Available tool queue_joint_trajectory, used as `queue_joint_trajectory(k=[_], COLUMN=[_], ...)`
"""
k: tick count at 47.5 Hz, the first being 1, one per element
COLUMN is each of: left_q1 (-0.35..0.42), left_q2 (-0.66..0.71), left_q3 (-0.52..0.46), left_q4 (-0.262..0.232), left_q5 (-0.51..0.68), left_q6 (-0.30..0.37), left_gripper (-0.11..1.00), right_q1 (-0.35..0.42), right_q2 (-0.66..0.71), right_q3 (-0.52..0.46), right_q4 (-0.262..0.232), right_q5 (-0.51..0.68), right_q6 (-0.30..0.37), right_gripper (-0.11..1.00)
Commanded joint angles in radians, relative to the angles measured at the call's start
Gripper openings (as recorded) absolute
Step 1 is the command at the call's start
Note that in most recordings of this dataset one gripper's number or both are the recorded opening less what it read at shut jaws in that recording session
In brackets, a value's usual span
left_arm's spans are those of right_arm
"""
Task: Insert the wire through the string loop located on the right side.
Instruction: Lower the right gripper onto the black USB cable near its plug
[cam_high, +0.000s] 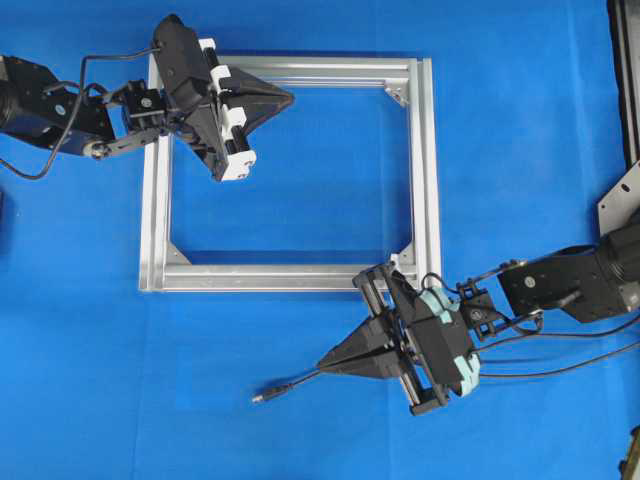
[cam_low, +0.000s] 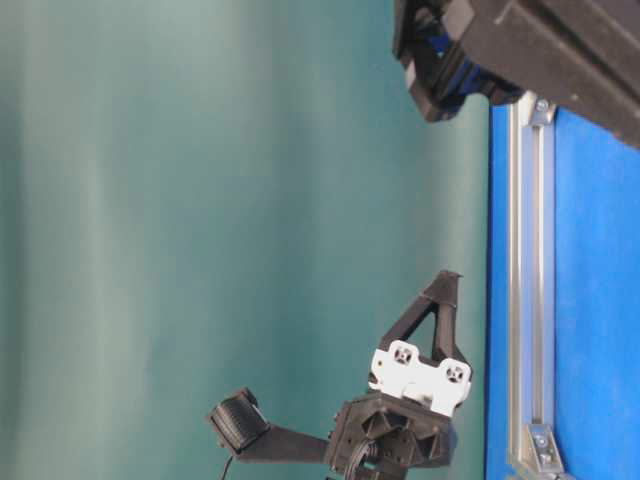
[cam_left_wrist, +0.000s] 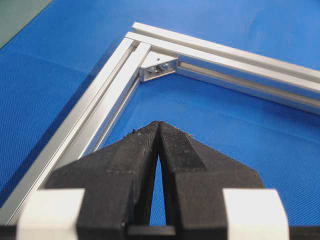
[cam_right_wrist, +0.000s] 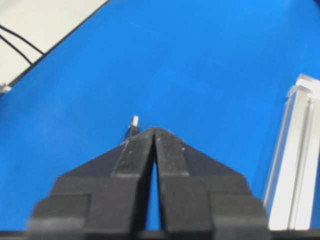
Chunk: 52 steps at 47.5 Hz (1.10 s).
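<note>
The wire (cam_high: 295, 383) lies on the blue mat below the silver frame (cam_high: 425, 170). Its plug (cam_high: 262, 396) points left. From there the cable runs up to the tips of my right gripper (cam_high: 323, 363), which is shut on the wire. In the right wrist view the plug's silvery tip (cam_right_wrist: 134, 123) pokes out just past the closed right gripper (cam_right_wrist: 155, 130). My left gripper (cam_high: 290, 97) is shut and empty, hovering by the frame's top bar. Its closed tips (cam_left_wrist: 159, 124) point toward the frame's corner. I cannot make out the string loop in any view.
A corner bracket (cam_left_wrist: 157, 67) sits ahead of the left gripper. The frame's bar (cam_right_wrist: 300, 165) runs along the right of the right wrist view. Thin black cables (cam_high: 570, 360) trail from the right arm. A metal stand (cam_high: 622, 195) sits at the right edge.
</note>
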Motion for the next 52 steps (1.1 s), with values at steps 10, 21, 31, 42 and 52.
queue_joint_trajectory(k=[10, 21, 31, 42, 52], left_q1=[-0.002, -0.002, -0.002, -0.002, -0.002], left_q2=[-0.028, -0.028, -0.028, -0.028, -0.028], left_q3=[-0.012, -0.014, -0.017, -0.017, -0.014], left_q4=[0.005, 0.003, 0.003, 0.003, 0.005], left_q5=[-0.008, -0.009, -0.009, -0.009, -0.009], left_q6=[0.002, 0.002, 0.002, 0.002, 0.003], left_gripper=[0.00, 0.00, 0.00, 0.00, 0.00], right_q1=[0.018, 0.018, 0.035, 0.052, 0.055], right_q2=[-0.028, -0.018, 0.051, 0.164, 0.222], right_q3=[-0.018, -0.020, -0.048, -0.100, -0.123], right_q4=[0.008, 0.032, 0.083, 0.155, 0.198], right_q5=[-0.003, 0.025, 0.031, 0.055, 0.067], right_q6=[0.012, 0.012, 0.012, 0.012, 0.012], right_gripper=[0.59, 0.79, 0.81, 0.81, 0.80])
